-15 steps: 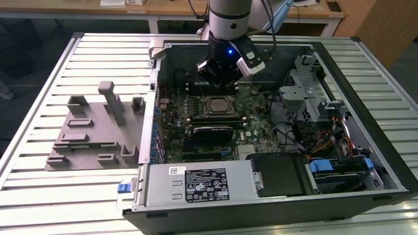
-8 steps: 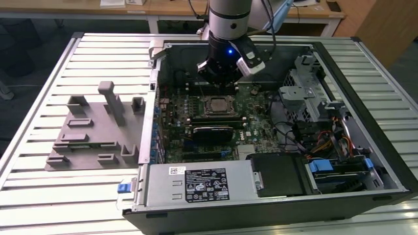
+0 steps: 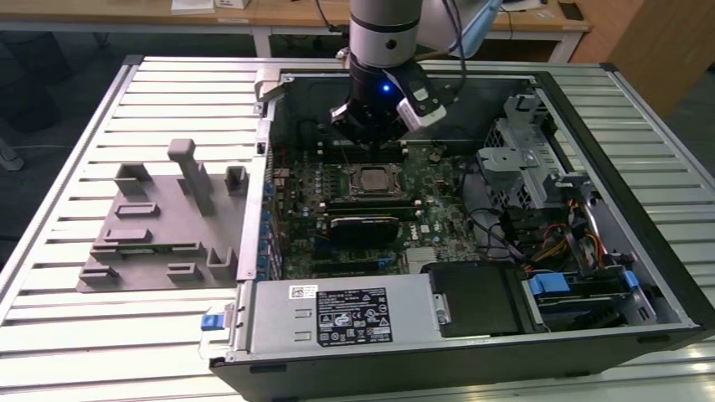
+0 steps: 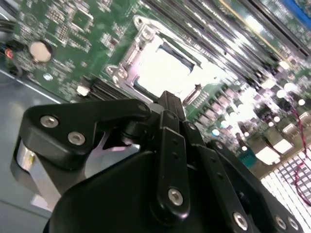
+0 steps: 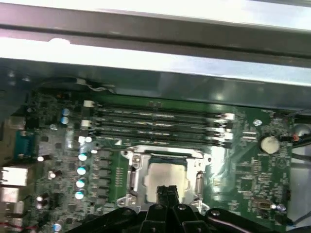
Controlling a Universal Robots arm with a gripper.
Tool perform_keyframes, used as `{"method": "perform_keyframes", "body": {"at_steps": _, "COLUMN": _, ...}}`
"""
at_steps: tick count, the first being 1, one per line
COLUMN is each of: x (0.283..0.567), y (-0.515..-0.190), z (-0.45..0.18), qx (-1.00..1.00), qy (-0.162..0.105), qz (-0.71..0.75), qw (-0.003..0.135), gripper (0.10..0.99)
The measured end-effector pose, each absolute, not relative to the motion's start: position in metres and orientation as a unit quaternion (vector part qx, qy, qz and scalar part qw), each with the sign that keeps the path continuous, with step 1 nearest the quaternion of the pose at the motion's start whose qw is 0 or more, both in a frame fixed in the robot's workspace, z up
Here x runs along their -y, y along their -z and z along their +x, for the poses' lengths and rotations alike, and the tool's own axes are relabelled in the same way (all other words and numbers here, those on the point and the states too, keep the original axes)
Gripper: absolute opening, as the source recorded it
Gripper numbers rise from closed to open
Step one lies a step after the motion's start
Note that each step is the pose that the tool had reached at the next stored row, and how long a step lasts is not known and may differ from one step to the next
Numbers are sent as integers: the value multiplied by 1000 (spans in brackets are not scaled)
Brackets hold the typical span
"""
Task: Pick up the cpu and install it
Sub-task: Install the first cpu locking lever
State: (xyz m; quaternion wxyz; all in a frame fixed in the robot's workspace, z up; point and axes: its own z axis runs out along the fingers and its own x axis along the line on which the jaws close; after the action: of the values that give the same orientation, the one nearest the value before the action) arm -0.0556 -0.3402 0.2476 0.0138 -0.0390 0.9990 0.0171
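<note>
Inspection found the cpu [image 5: 164,175] lying flat inside the socket frame [image 5: 132,178] on the motherboard [image 5: 252,162], apparently seated. The gripper [image 5: 167,193] hovered just above it, fingertips pinched together, carrying nothing, consistent with placement done.

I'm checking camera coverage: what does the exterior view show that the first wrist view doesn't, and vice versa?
Exterior view: the grey holder tray on the slatted table, and the power supply in the open computer case. First wrist view: a coin battery and a line of round capacitors. Both: the silver chip sitting in its socket, with the shut claw close over it.
</note>
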Motion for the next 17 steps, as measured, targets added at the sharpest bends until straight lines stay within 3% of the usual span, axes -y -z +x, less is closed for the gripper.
{"method": "perform_keyframes", "body": {"at_steps": 17, "x": 340, "y": -247, "z": -104, "qx": -999, "qy": -19, "qz": -39, "qw": 14, "gripper": 106}}
